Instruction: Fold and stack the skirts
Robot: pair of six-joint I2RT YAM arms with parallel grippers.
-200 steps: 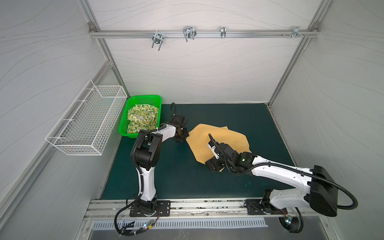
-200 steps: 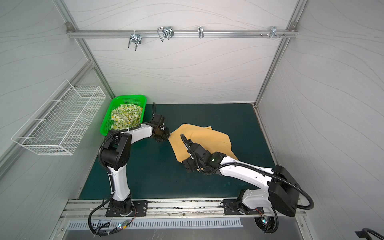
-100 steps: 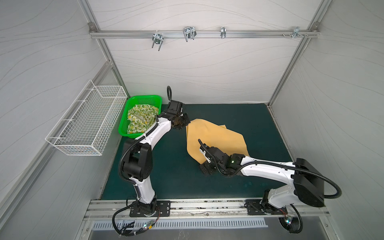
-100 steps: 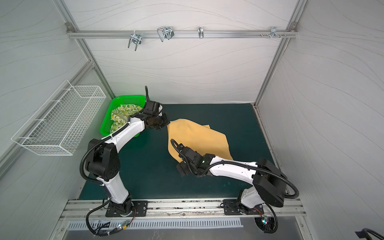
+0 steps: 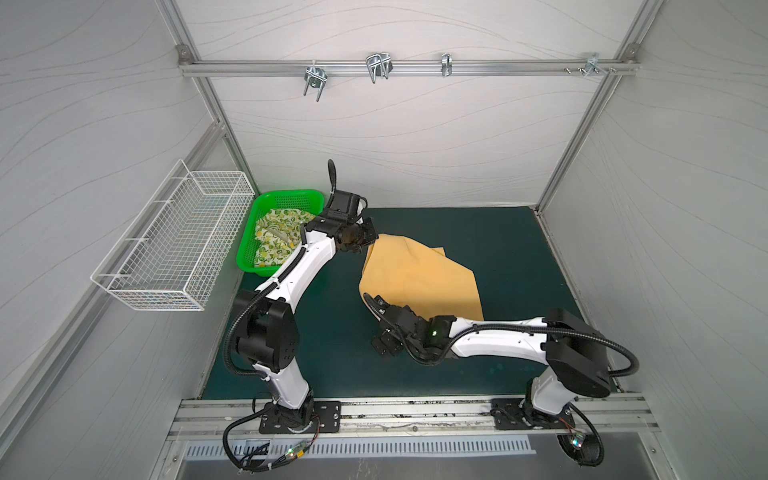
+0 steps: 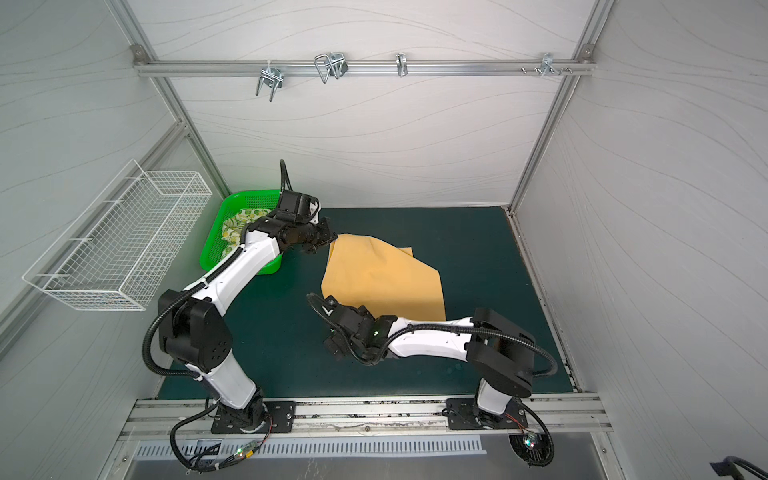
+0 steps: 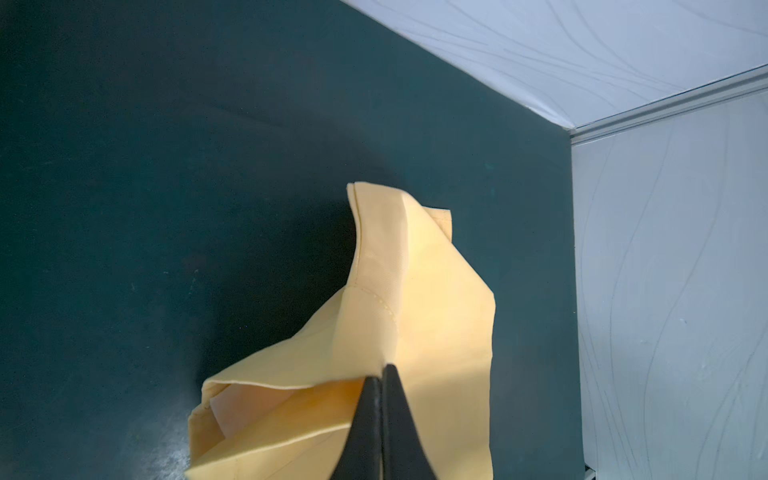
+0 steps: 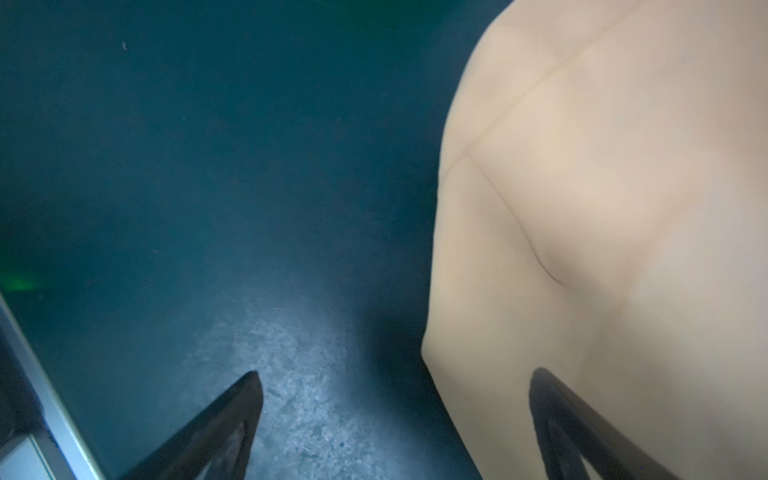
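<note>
Both top views overlook the same scene from above; wrist cameras face the mat (image 7: 166, 166) closely.

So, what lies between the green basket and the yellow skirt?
In both top views, only the left arm crosses bare mat between basket and skirt; its shut hand pinches the skirt's corner.

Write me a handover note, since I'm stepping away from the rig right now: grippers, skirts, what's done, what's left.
Grippers: left gripper is shut on the far-left corner of the mustard skirt, holding that corner raised. The right gripper is open, low at the skirt's near-left corner, holding nothing.
Things: the mustard skirt lies mostly spread on the green mat. The lemon-print skirt is crumpled in the green basket.
Done: nothing folded or stacked.
Left: fold both skirts, then stack them.
</note>
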